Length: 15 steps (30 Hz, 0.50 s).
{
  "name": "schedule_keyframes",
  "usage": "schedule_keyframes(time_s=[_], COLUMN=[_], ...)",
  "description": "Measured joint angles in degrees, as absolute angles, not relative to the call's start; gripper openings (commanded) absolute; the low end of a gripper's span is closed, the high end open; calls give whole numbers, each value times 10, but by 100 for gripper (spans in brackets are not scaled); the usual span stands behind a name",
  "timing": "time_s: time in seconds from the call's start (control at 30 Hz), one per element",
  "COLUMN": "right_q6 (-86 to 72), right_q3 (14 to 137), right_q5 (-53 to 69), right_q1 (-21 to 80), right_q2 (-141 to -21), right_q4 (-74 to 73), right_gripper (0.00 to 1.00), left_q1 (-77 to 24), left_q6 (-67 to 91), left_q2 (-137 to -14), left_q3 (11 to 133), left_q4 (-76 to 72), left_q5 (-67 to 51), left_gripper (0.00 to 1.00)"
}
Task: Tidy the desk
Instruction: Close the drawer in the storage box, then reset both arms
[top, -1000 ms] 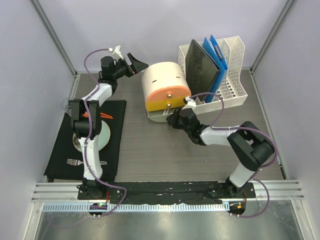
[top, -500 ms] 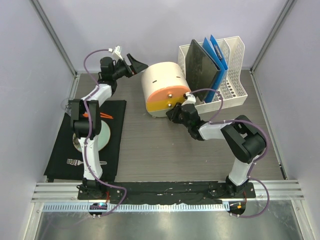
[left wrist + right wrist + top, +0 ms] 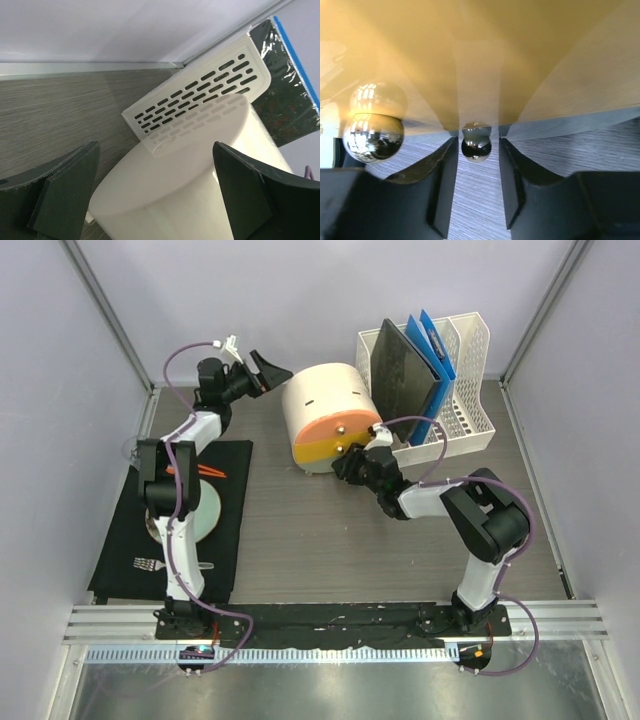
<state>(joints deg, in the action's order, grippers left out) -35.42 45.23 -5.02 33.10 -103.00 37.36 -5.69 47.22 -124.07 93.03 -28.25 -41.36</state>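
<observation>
- Since a second ago, your right gripper (image 3: 476, 145) has closed in on the cream drum-shaped box (image 3: 322, 400). The pale lip that jutted out below the box's orange front (image 3: 330, 438) no longer shows.
- Right gripper: its fingers now straddle the smaller knob (image 3: 476, 148) on that front with a thin gap on each side, so it is released, not clenched.
- Left gripper (image 3: 272, 365): spread wide and holding nothing. It hovers just behind the box's left rear.
- The desk (image 3: 300, 540) lies under everything, and the box stands toward its far middle.
- Nothing stands between the right gripper and the orange front.
- Two shiny ball knobs are on that front; the larger knob (image 3: 372, 137) sits to the left in the wrist view.
- Just right of the box: one white file rack (image 3: 470, 340) with three slots, holding one black folder (image 3: 400, 370) and two blue folders (image 3: 432, 340).
- Well left of the box: one black mat (image 3: 120, 530) carrying one plate (image 3: 205, 515) and one fork (image 3: 150, 564).
</observation>
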Motion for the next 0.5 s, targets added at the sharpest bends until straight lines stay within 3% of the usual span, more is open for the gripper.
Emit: schedule_keyframes(time_s=[0.3,0.5], right_q6=[-341,-330], right_q3=[426,423], right_q5=[-50,-48], right_q1=[328,328], right_q2=[-983,-947], right_q4=[376,350], right_gripper=[71,78], left_q1=[-57,-65], left_q6=[385,330], left_q2=[-1148,-1053], left_q3=[859,816], left_q4=[-196,-146], left_q5=[-364,-300], left_gripper=[100,100])
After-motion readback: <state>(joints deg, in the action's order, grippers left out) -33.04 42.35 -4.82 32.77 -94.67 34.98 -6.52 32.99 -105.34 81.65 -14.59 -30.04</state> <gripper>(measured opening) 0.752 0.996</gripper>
